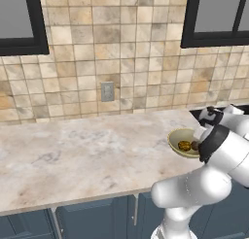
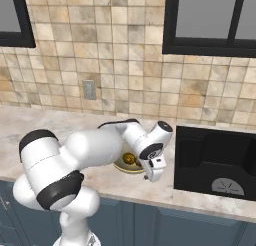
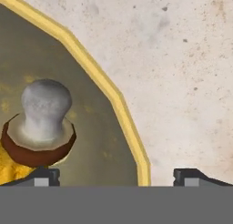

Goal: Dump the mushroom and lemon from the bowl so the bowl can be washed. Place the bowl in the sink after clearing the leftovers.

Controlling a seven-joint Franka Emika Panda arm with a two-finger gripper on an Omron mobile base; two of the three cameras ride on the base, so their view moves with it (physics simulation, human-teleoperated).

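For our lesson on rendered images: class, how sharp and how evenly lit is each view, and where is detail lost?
Left base view: soft, even light, no glare; the pale yellow-cream bowl is half hidden by the white arm. Right base view: the black recessed sink swallows detail. Hand view: close-up, blocky bowl rim; the reddish-brown mushroom with grey stem is clear, faintly shaded.

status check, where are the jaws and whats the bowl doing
Gripper open, jaws straddling the bowl rim, nothing held. Mushroom and lemon in the bowl on the counter. Sink to the right, path looks clear.
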